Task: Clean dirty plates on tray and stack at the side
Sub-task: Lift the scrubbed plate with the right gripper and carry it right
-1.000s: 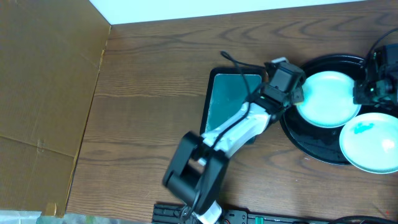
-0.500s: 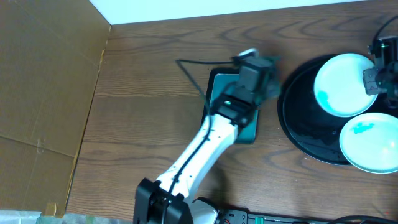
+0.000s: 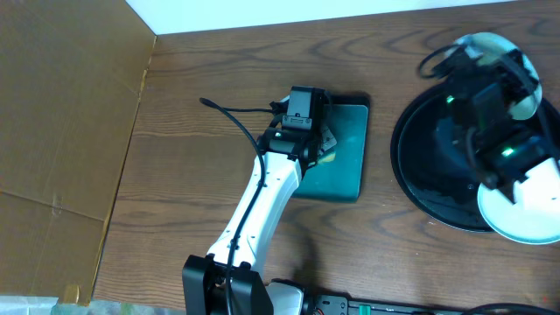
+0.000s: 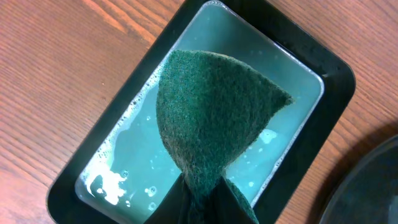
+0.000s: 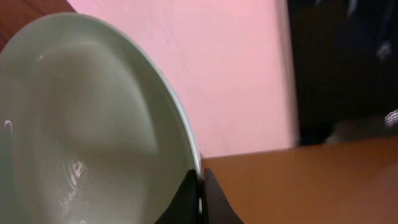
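Overhead: round black tray (image 3: 420, 157) at right, soapy teal tray (image 3: 346, 166) left of it, where left gripper (image 4: 199, 202) clamps a green scouring pad (image 4: 211, 124). One dirty plate (image 3: 534, 210) sits near-right; right gripper (image 5: 200, 193) pinches second plate (image 5: 81, 124) by its rim, arm half-hiding it.

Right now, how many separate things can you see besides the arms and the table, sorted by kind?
White plates: 2 (upper plate, lower plate)
Trays: 2 (round black tray, teal tray)
Green pad: 1
Total: 5
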Tool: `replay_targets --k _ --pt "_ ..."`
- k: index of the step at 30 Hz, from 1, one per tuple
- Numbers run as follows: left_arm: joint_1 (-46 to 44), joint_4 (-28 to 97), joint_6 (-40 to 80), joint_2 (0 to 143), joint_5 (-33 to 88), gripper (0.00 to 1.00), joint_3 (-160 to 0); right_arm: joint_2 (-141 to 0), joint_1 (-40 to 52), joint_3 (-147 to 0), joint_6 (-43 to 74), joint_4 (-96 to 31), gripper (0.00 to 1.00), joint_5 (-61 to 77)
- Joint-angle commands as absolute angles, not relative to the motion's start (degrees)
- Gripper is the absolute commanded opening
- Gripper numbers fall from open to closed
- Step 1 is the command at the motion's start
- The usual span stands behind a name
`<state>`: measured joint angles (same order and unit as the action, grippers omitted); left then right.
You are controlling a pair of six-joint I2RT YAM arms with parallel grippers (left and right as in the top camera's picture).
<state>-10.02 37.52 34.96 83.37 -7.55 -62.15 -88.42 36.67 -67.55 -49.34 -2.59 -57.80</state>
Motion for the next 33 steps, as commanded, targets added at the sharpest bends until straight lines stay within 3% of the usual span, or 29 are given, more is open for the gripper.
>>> replay_targets --k 1,10,14,17,21,27,33 --pt "-9.65 37.71 33.41 83.26 -8.23 0.07 -62.11 -87.64 40.05 -68.51 -67.24 1.13 0.01 -64.73" --pt "-9.67 37.69 33.41 83.26 -8.23 0.07 -62.11 -87.64 42.83 -68.51 -76.44 7.09 0.01 -68.75" --pt "-9.65 37.67 33.41 83.26 -8.23 0.07 -62.11 -87.64 42.72 -68.51 -74.41 6.90 0.01 -69.17" --pt "-9.67 37.60 33.41 83.26 -8.23 0.07 -62.11 -87.66 41.47 -68.31 -57.69 0.05 0.01 -65.60" --pt "-9.67 37.60 33.41 83.26 -8.23 0.07 -62.11 -88.33 38.35 -68.23 -42.41 -21.58 0.01 -43.42" --pt "-9.67 37.69 32.97 83.26 -8.23 0.07 -62.11 -86.41 30.26 -68.25 -12.62 -17.06 0.01 -46.81" --pt "-9.67 37.80 32.99 83.26 -8.23 0.07 -62.11 -83.53 12.32 -68.25 -0.47 -20.53 0.01 -13.19"
